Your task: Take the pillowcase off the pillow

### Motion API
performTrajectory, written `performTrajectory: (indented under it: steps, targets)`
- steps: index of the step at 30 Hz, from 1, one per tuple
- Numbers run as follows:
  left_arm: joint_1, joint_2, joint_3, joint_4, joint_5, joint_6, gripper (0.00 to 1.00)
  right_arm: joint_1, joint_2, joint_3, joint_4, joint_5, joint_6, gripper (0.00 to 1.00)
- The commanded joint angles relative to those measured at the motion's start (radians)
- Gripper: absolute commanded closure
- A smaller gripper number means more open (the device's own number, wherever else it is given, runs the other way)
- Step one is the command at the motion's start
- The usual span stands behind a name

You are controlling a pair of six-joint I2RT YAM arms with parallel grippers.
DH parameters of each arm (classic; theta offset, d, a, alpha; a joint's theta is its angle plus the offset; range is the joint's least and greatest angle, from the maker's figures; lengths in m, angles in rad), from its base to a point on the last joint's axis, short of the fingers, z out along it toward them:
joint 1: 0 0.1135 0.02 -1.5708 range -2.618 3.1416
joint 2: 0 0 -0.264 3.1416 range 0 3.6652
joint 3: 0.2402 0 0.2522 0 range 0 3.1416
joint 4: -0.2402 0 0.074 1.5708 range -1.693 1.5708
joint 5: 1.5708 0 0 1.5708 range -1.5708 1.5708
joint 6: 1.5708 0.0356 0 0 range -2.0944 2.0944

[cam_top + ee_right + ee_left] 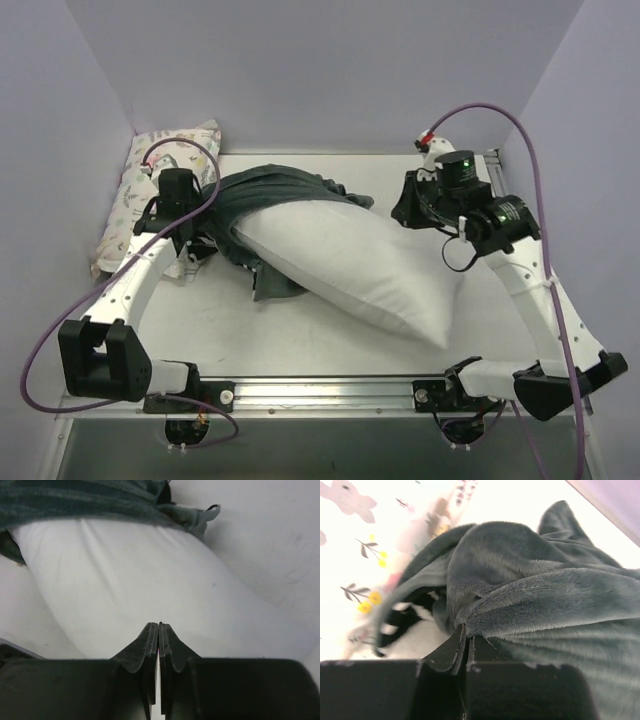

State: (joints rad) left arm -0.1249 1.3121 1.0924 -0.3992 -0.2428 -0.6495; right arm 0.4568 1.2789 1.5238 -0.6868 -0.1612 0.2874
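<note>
Left wrist: left hand (464,641) pinches pillowcase (545,605) fold; right hand (159,628) closed, empty, over pillow (150,575).

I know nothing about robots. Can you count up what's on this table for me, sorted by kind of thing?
Pillows: 2 (big white pillow, small flower-print pillow)
Pillowcases: 1 (grey pillowcase)
Robot claws: 2 (left claw, right claw)
Total: 5
</note>
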Motion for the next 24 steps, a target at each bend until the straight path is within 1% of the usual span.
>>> performTrajectory:
  steps: [1,3,7,8,9,10,11,12,13,14,15,16,17,18,19,20,21,22,24]
  targets:
    - [0.062,0.079,0.102,0.017,-0.119,0.051,1.00,-0.036,-0.124,0.107,-0.057,0.075,0.001,1.00]
    - [0.064,0.125,0.141,0.011,-0.115,0.054,1.00,-0.037,-0.144,0.116,-0.069,0.069,0.004,1.00]
    - [0.061,0.167,0.170,0.013,-0.017,0.057,1.00,-0.024,-0.156,0.099,-0.076,0.002,-0.014,1.00]
    - [0.051,0.162,0.163,0.026,-0.016,0.057,1.00,-0.006,-0.151,0.069,-0.069,-0.003,-0.025,1.00]
    - [0.042,0.151,0.153,0.037,-0.016,0.059,1.00,0.067,-0.145,0.058,-0.054,0.046,-0.036,0.98]
    - [0.036,0.145,0.135,0.042,-0.015,0.062,1.00,0.118,-0.138,0.041,-0.043,0.090,-0.068,0.89]
    - [0.028,0.138,0.126,0.042,-0.004,0.060,1.00,0.167,-0.133,0.010,-0.028,0.130,-0.077,0.63]
    - [0.025,0.131,0.115,0.045,0.006,0.059,1.00,0.272,-0.127,0.001,0.008,0.202,-0.082,0.49]
    - [0.019,0.122,0.088,0.051,0.010,0.060,1.00,0.325,-0.104,-0.007,0.026,0.230,-0.108,0.32]
    - [0.016,0.115,0.074,0.057,0.011,0.060,1.00,0.389,-0.090,-0.011,0.039,0.280,-0.120,0.25]
    - [0.011,0.096,0.063,0.060,0.016,0.062,1.00,0.511,-0.072,-0.014,0.053,0.364,-0.137,0.21]
    - [0.007,0.087,0.052,0.065,0.020,0.063,1.00,0.579,-0.031,-0.017,0.064,0.494,-0.155,0.17]
    - [0.005,0.069,0.031,0.069,0.025,0.065,1.00,0.630,-0.006,-0.022,0.073,0.558,-0.197,0.09]
    - [0.002,0.062,0.026,0.071,0.033,0.067,1.00,0.667,0.017,-0.037,0.098,0.595,-0.212,0.06]
    - [-0.001,0.055,0.020,0.071,0.040,0.067,1.00,0.737,0.069,-0.048,0.116,0.647,-0.227,0.02]
    - [-0.005,0.049,0.015,0.071,0.046,0.071,1.00,0.759,0.098,-0.057,0.156,0.660,-0.241,0.00]
    - [-0.007,0.047,0.015,0.071,0.049,0.073,1.00,0.776,0.132,-0.065,0.173,0.672,-0.272,0.00]
    - [-0.015,0.044,0.018,0.071,0.056,0.073,1.00,0.795,0.211,-0.062,0.178,0.686,-0.280,0.00]
    - [-0.022,0.044,0.024,0.065,0.060,0.077,1.00,0.804,0.288,-0.054,0.176,0.715,-0.280,0.00]
